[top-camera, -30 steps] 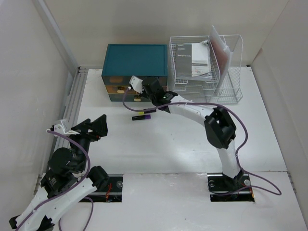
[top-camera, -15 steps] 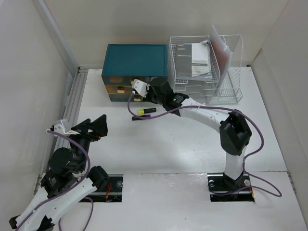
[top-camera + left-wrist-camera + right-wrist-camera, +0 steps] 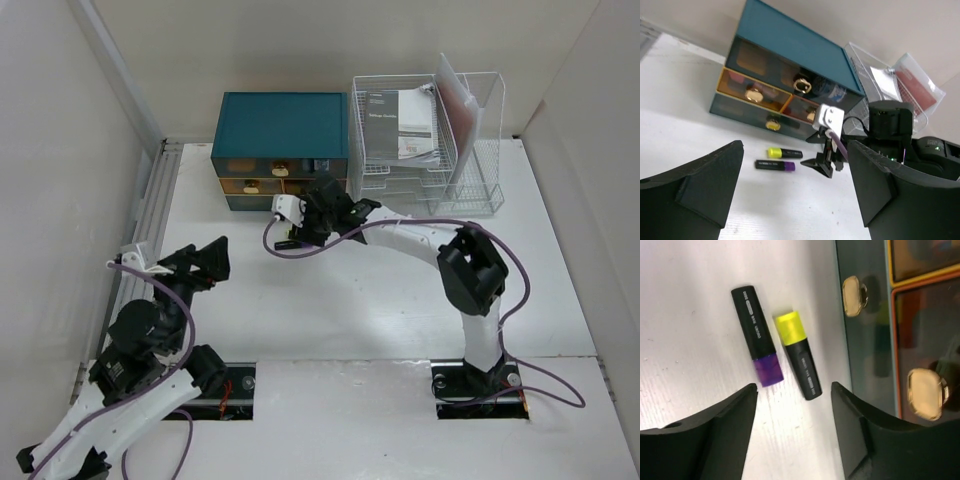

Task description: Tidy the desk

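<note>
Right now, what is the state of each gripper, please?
Left gripper: open, holding nothing.
Right gripper: open, holding nothing.

Glossy plastic drawer box [image 3: 282, 122], metal wire rack [image 3: 482, 192], matt table [image 3: 350, 305].

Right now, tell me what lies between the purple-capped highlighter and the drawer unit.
The yellow-capped highlighter lies there, on the table, close beside the purple-capped highlighter and apart from the drawer unit. The right wrist view shows it plainly.
</note>
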Controlling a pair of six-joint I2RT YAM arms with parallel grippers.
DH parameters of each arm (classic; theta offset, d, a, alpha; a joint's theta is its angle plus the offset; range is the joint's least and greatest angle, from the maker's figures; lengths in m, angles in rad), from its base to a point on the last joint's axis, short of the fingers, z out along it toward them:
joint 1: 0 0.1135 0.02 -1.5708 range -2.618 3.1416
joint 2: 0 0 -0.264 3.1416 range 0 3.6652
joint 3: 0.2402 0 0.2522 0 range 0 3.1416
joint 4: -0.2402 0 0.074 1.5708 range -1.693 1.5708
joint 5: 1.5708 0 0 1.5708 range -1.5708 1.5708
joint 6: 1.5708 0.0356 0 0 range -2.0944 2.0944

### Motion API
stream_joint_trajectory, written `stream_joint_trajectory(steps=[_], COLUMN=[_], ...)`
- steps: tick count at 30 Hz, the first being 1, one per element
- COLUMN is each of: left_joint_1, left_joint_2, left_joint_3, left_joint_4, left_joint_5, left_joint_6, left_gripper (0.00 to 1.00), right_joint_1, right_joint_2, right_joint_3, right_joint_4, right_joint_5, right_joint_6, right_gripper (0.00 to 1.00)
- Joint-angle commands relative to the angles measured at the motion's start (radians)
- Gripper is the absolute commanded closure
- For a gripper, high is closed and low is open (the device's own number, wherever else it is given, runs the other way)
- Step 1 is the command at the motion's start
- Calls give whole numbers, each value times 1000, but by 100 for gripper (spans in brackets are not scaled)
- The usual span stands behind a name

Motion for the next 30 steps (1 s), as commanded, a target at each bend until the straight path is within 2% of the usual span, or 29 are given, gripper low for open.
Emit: stream_joint_trajectory(steps=[1,2,4,5,7,8,9,10,11,13,14,15,16,17,19,21,23,26,28,30], left_joint_1=[-1,-1,-1,-1,-1,10,19,43,59,121,147,177,206,273,338,431,483,554,591,640], left_joint_2=[97,160,218,241,292,303,326,338,350,402,428,461,535,577,661,789,917,1025,1116,1194], left_joint_3=[-23,-23,-50,-70,-140,-168,-194,-235,-254,-285,-296,-305,-305,-305,-305,-305,-285,-254,-227,-227], left_joint_4=[37,37,60,110,189,288,337,421,469,551,594,656,686,721,846,937,1022,1108,1151,1229], left_joint_5=[63,74,115,134,192,212,227,249,269,307,371,402,434,475,598,713,766,839,873,908], left_joint_6=[-56,-89,-199,-235,-297,-335,-353,-373,-387,-413,-413,-413,-429,-429,-429,-449,-459,-459,-459,-482], left_gripper=[19,22,34,38,46,48,51,59,62,69,71,76,78,80,80,80,75,53,46,44], right_joint_1=[-15,-25,-46,-72,-97,-116,-127,-155,-169,-190,-190,-204,-221,-232,-270,-299,-336,-361,-371,-371], right_joint_2=[-95,-117,-187,-207,-255,-272,-293,-359,-399,-486,-564,-598,-626,-663,-674,-695,-695,-708,-720,-729], right_joint_3=[-5,-22,-43,-43,1,25,42,43,32,-46,-74,-98,-134,-143,-143,-143,-143,-152,-161,-172], right_joint_4=[31,43,64,64,-8,-39,-57,-58,-35,58,89,112,138,139,139,139,139,148,159,168], right_joint_5=[3,3,-7,-7,-52,-62,-62,-71,-71,-71,-54,-54,-54,-63,-117,-158,-186,-209,-223,-234], right_joint_6=[92,121,225,260,284,284,284,275,275,275,275,275,284,299,327,360,383,400,423,423], right_gripper=[38,40,47,67,88,100,100,100,100,78,70,47,36,26,12,12,19,27,30,30])
